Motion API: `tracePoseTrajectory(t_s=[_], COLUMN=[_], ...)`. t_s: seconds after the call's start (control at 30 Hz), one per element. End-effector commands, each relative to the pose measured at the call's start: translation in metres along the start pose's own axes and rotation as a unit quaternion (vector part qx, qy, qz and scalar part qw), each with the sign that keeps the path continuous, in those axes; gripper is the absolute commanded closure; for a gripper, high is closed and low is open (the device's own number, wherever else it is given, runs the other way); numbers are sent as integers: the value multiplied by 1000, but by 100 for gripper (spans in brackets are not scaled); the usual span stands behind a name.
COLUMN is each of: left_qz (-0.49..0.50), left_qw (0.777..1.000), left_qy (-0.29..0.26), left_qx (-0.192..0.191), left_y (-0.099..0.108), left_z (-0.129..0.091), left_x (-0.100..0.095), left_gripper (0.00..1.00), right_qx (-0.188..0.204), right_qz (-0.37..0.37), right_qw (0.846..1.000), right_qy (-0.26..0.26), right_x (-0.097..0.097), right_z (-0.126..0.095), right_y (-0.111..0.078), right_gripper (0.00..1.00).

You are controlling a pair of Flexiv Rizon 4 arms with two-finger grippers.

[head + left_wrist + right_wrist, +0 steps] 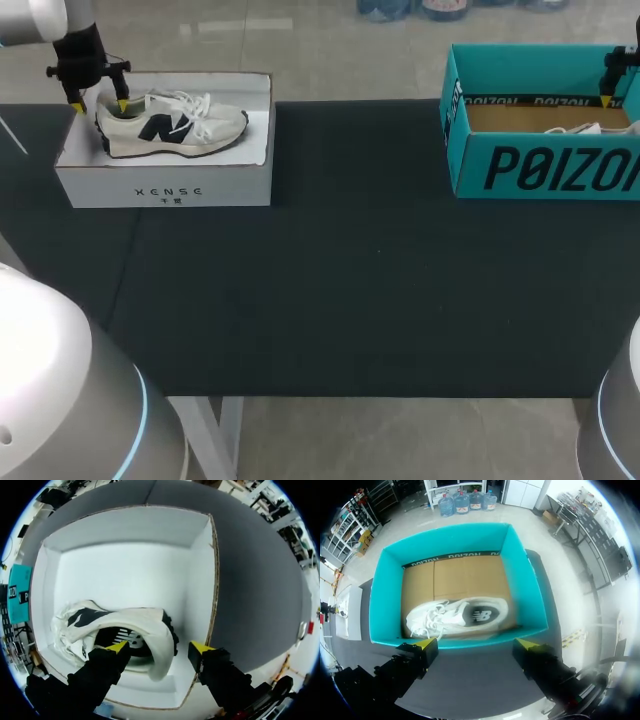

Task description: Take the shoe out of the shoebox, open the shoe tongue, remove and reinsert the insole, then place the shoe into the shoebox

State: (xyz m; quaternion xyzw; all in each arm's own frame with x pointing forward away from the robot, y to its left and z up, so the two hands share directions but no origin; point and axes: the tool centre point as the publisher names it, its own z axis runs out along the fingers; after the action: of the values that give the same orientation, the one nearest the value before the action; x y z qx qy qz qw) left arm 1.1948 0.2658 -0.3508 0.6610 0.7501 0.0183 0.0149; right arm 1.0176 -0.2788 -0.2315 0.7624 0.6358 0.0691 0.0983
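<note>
Straddling the heel of white sneaker [170, 122] inside white shoebox [165, 190]: left gripper [159, 649], released, fingers spread wide. One yellow tip over the shoe's opening, the other outside the heel, next to the box wall; contact with the shoe not discernible. Sneaker with opening facing up, toe pointing away from gripper, dark logo on side. Box at far left of table [350, 280].

Right gripper [476, 643]: released, fingers well apart, held above near wall of teal shoebox [380, 600] at far right of table. Second white sneaker [455, 615] on brown cardboard floor inside, opening up.
</note>
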Motion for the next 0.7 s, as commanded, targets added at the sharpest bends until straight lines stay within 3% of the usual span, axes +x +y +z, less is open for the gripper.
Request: tracePoseTrajectory(t_s=[0.03,0.1,0.27,0.47,0.57,0.67,0.7], left_qz=[-3,-3,-3,-4,-6,-9,-10], left_qw=[1000,1000,1000,1000,1000,1000,1000], left_qy=[-1,-1,1,4,6,8,8], left_qx=[-1,-2,-3,-5,-8,-12,-15], left_y=[0,1,1,0,-1,-1,-2], left_z=[2,2,3,1,-2,-8,-10], left_x=[0,0,1,5,10,15,16], left_gripper=[59,66,64,70,84,90,96], right_qx=[-1,-1,-1,-1,-1,-1,-1], right_qz=[1,1,1,1,1,1,1], right_qw=[1000,1000,1000,1000,1000,1000,1000], right_qy=[0,0,0,0,0,0,0], right_x=[0,0,0,0,0,0,0], right_z=[0,0,0,0,0,0,0], right_y=[-1,-1,-1,-1,-1,-1,-1], right_gripper=[0,0,0,0,0,0,0])
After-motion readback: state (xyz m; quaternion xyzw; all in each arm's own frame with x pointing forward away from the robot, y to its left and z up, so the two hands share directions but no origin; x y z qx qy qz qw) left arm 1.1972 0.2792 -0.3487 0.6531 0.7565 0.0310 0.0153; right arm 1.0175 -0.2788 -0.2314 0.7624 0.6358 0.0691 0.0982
